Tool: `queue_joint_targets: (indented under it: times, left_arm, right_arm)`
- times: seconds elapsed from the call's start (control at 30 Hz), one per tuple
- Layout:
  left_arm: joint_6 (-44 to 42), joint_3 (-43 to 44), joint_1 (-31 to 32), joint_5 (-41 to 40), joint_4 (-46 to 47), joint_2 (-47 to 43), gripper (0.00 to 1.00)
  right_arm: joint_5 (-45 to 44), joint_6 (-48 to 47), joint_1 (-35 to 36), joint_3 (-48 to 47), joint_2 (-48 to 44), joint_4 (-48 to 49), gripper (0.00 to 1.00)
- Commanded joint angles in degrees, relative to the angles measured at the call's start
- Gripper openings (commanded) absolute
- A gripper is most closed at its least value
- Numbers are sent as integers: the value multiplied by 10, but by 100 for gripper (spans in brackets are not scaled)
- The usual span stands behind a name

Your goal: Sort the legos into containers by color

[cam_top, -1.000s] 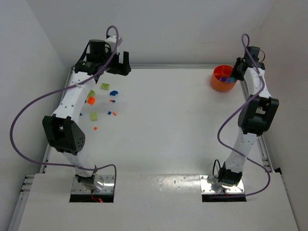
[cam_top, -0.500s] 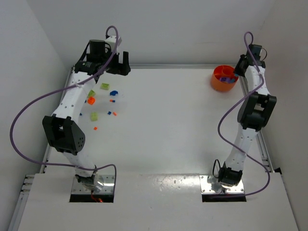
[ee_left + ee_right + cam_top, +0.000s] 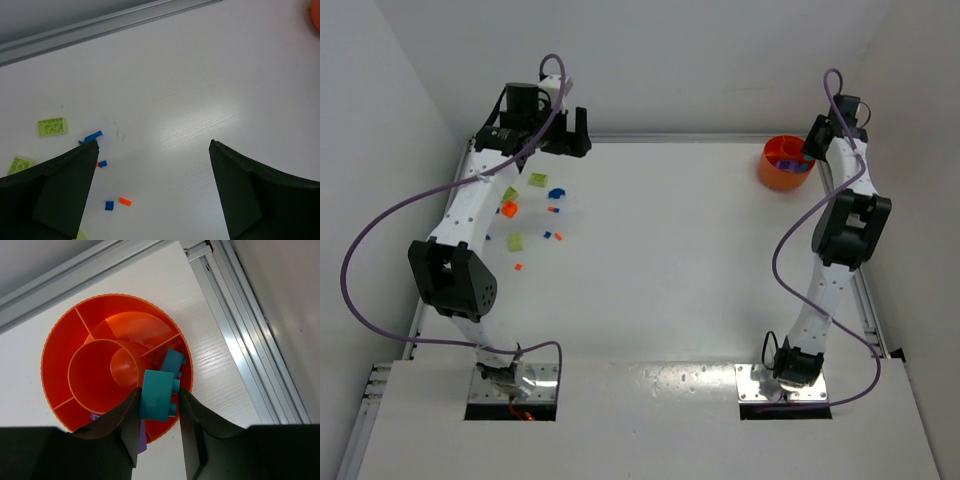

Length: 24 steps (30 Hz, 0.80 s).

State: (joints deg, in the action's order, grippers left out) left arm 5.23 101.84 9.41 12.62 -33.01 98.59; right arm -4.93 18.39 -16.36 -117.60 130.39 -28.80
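Note:
The orange container point(image 3: 55, 340), a round bowl split into compartments, stands at the table's far right corner point(image 3: 782, 172). My right gripper point(image 3: 159, 390) hovers over its right-hand rim, jaws closed on a teal lego point(image 3: 157, 395) with the studs facing the right finger. A second teal lego point(image 3: 173, 361) lies in the compartment just below. A purple piece point(image 3: 142, 437) shows at the bowl's near rim, half hidden by my left finger. My left gripper point(image 3: 153, 145) hangs wide open and empty above the far left of the table, near loose legos: green point(image 3: 52, 126), blue point(image 3: 91, 136), orange point(image 3: 125, 201).
More loose bricks lie under the left arm: green point(image 3: 538, 180), blue point(image 3: 556, 193), orange point(image 3: 509, 209), green point(image 3: 516, 241). An aluminium rail point(image 3: 240, 340) runs along the table's right edge beside the bowl, and another along the back point(image 3: 100, 25). White walls enclose the table.
The right wrist has shifted slightly back and to the right over the orange bowl. The left arm has not moved.

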Motion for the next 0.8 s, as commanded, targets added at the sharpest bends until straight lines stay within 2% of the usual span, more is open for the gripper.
queue_joint_targets:
  times: [0.0,0.03,0.17,0.4,0.47,0.6,0.63,0.77]
  left_arm:
    - [22,13,1,-1,6,4,99]
    - [29,13,1,-17,6,4,99]
    - [53,13,1,-25,11,9,99]
    - [39,1,-28,-20,16,9,99]
    - [39,-5,-56,-20,10,9,99]
    - [5,0,-83,-41,-13,36,89]
    - [-3,9,-95,-47,-19,45,85]
    - [-29,21,-112,-69,-38,93,77]
  right_arm:
    - [-3,9,4,-24,0,18,38]
    - [5,9,4,-24,0,18,43]
    - [11,9,9,-24,-6,18,48]
    - [74,8,9,1,-50,13,47]
    - [129,-4,19,21,-81,13,47]
    - [171,-28,32,43,-123,8,52]
    - [177,-37,42,43,-131,-1,53]
    - [190,-111,79,55,-165,-42,56]
